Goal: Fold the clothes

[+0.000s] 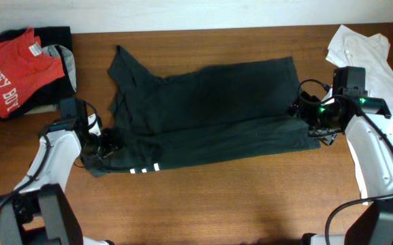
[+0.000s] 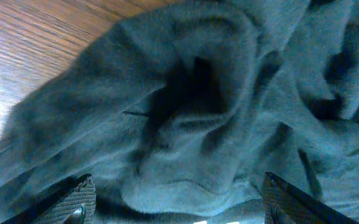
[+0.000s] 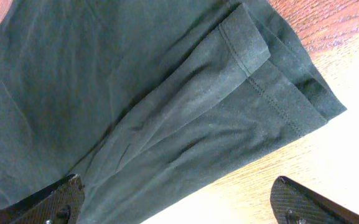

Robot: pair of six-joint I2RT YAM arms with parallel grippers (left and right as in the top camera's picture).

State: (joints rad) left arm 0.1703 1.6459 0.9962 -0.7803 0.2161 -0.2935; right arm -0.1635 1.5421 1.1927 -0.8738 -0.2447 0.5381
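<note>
Now, left gripper (image 1: 107,145) sits at eight o'clock of the T-shirt (image 1: 203,112), right gripper (image 1: 301,110) at three. Both jaws gape wide, seemingly lining up edge grabs.

Dark charcoal T-shirt (image 1: 210,116) lies flat mid-table, partly folded lengthwise, long axis 9-to-3 o'clock. Three short white stripes (image 1: 144,169) at its 7 o'clock edge. Rumpled at the 9 o'clock end. Stitched hem (image 3: 272,93) layered at 3 o'clock.
</note>
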